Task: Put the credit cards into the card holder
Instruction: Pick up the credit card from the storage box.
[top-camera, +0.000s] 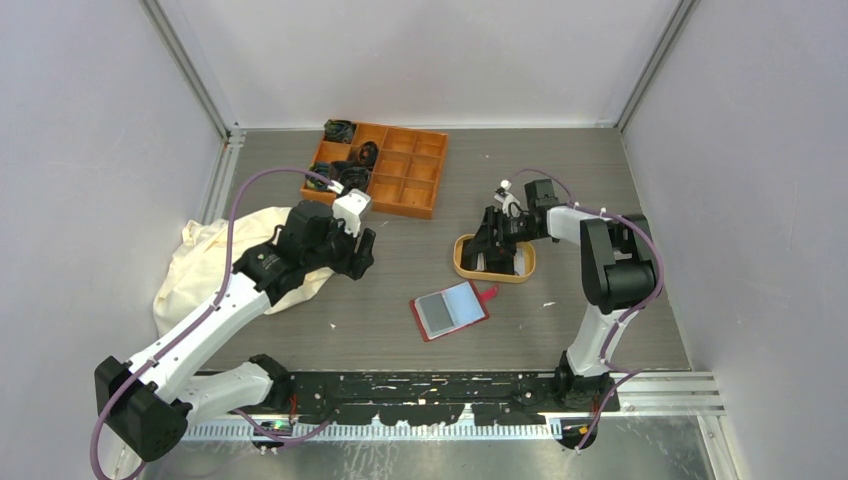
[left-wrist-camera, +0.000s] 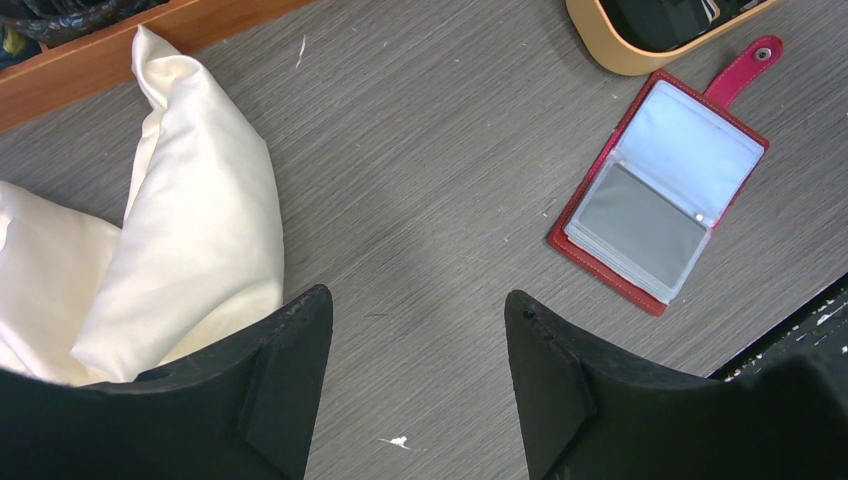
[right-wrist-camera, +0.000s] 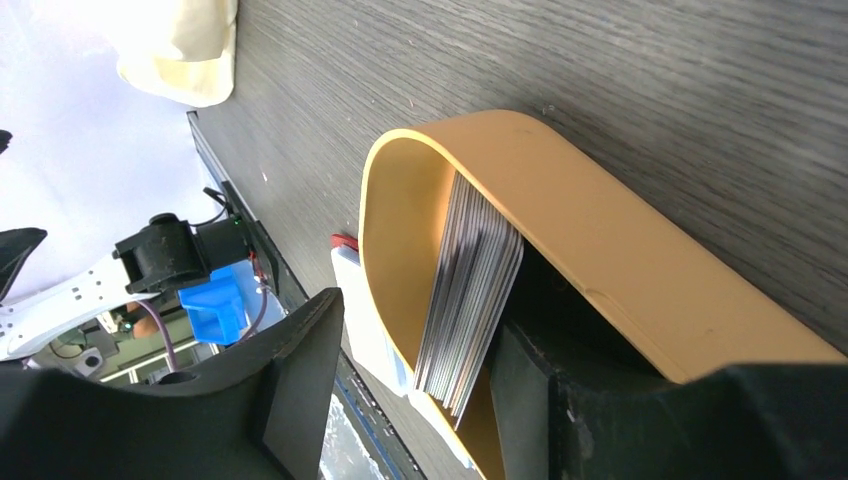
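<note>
Right wrist view: the credit cards (right-wrist-camera: 470, 290) stand on edge as one tight stack inside the tan tray (right-wrist-camera: 620, 240), leaning on its wall. They look thin, stiff, light and slick, and would likely fan or slide apart. Pinching across the flat faces of the stack seems best. The right gripper (right-wrist-camera: 415, 318) straddles them with its jaws part-way apart, one finger close beside the stack, nothing clamped. The card holder (top-camera: 450, 310) lies spread open at seven o'clock from the tray. At the holder's ten o'clock the left gripper (top-camera: 355, 250) hangs empty, jaws apart, beside the cloth (top-camera: 200, 265).
</note>
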